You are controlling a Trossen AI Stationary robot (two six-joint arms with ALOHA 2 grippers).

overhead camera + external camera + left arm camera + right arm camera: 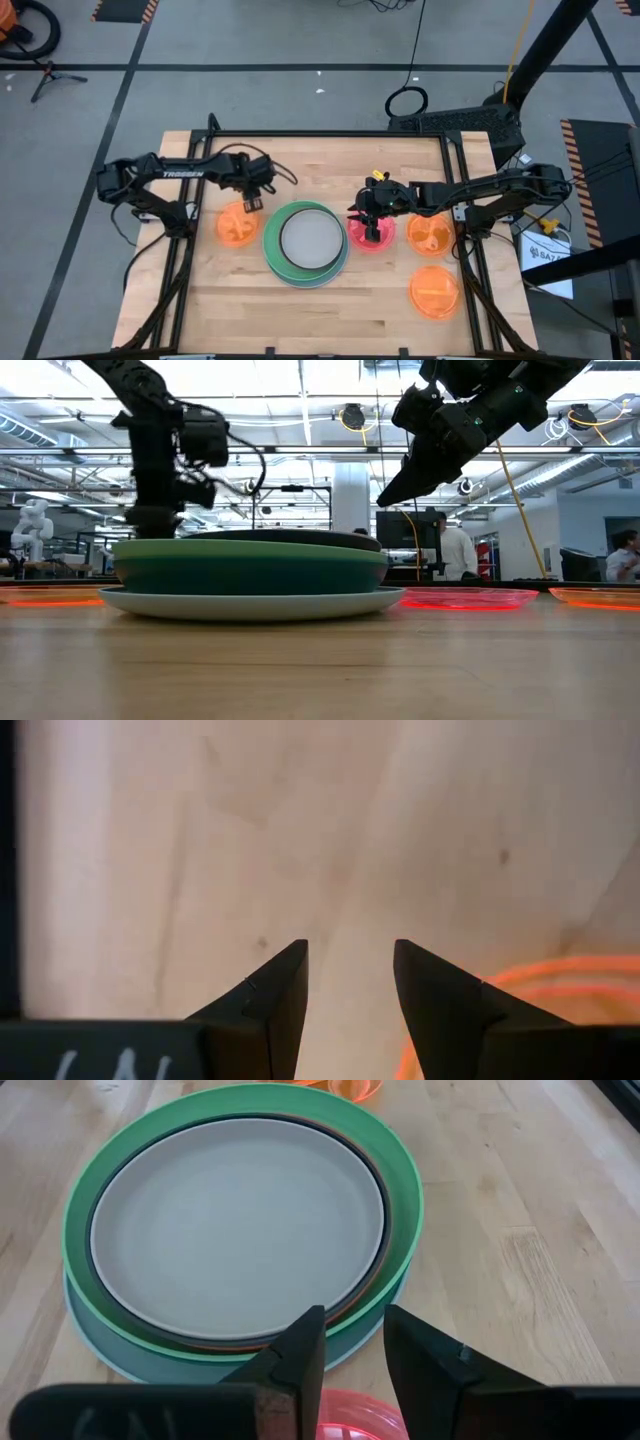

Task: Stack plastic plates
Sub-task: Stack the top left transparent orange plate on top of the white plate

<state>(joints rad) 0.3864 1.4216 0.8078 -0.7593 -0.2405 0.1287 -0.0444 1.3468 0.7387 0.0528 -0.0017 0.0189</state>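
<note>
A stack of plastic plates sits mid-table: a whitish plate on top, then dark grey and red-orange rims, a light green plate and a pale blue one at the bottom. A small orange plate lies left of the stack. My left gripper hovers open over bare wood just beyond that plate's far rim. A small pink plate lies right of the stack. My right gripper hangs open above the pink plate, clear of it and tilted toward the stack.
Two more small orange plates lie on the table's right side, one beside the pink plate and one nearer the front edge. Bare wood spans the table's front. People stand in the room behind.
</note>
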